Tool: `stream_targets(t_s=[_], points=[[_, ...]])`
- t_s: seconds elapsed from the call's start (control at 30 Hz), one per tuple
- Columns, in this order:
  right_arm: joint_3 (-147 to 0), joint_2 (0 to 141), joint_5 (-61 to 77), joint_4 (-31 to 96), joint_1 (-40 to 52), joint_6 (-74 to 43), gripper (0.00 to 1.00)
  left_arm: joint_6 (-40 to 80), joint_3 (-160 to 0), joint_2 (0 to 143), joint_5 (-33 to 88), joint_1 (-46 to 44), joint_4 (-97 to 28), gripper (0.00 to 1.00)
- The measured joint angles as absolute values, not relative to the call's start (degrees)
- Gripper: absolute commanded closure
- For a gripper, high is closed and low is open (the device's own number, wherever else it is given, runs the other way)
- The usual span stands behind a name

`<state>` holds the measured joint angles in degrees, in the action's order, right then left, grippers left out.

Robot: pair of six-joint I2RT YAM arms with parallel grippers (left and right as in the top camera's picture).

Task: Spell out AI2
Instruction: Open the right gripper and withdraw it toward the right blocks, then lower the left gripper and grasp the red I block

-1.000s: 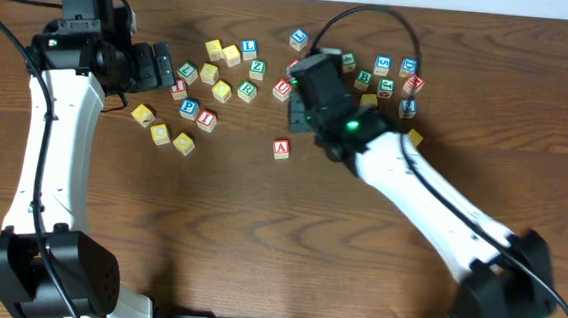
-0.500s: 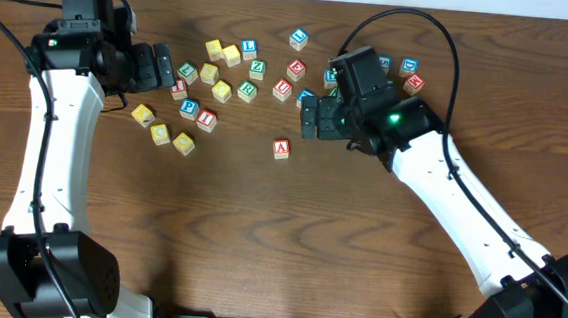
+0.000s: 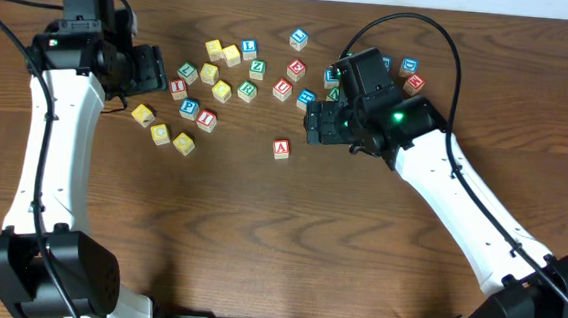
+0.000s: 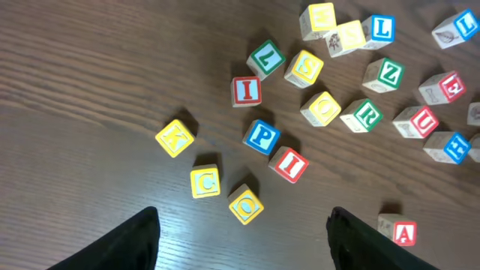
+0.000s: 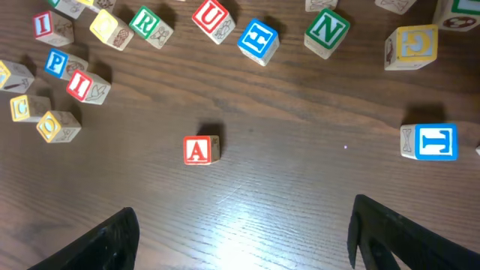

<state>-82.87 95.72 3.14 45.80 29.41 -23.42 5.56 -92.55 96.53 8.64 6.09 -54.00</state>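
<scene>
The red "A" cube lies alone in the middle of the table; it also shows in the right wrist view and the left wrist view. Two red "I" cubes lie in the left cluster, seen too in the left wrist view. I cannot make out a blue "2" cube. My left gripper is open and empty, just left of the upper "I". My right gripper is open and empty, up and to the right of the "A".
Several other letter cubes are scattered across the back: yellow K, C, O, blue P, green R, red U, blue H, green N, blue T. Bare wood lies in front.
My right arm shifted slightly right and toward the front, and now hovers near the blue H. My left gripper stayed where it was. No cube has moved.
</scene>
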Motion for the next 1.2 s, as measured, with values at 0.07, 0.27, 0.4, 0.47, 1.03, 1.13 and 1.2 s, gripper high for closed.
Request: stream_targets(t_s=[0.07,0.27,0.4,0.47,1.03,1.13,1.2], points=[[-82.87,95.72,3.29,45.76,29.04,-23.40,0.16,5.58,-92.55,96.53,8.62,5.65,-53.56,0.32],[-82.87,95.72,3.29,45.52,26.76,-23.42,0.17,5.82,-93.76,97.19,6.46,3.75,-53.47,0.33],[-82.87,95.72,3.29,45.63,25.58,-23.40,0.16,6.02,-100.62,101.38,5.43,3.53,-57.14,0.33],[-82.87,95.72,3.49,45.76,25.12,-23.40,0.16,6.04,-105.41,104.57,5.08,3.53,-59.83,0.33],[-82.87,95.72,4.34,47.62,24.53,-23.40,0.15,6.85,-112.79,123.17,4.08,2.42,-61.28,0.35],[-82.87,95.72,4.34,47.75,24.53,-23.40,0.15,7.31,-112.79,124.22,4.05,2.39,-60.01,0.36],[-82.87,95.72,4.34,47.75,24.53,-23.40,0.15,7.49,-112.79,124.81,4.05,2.39,-59.53,0.37]])
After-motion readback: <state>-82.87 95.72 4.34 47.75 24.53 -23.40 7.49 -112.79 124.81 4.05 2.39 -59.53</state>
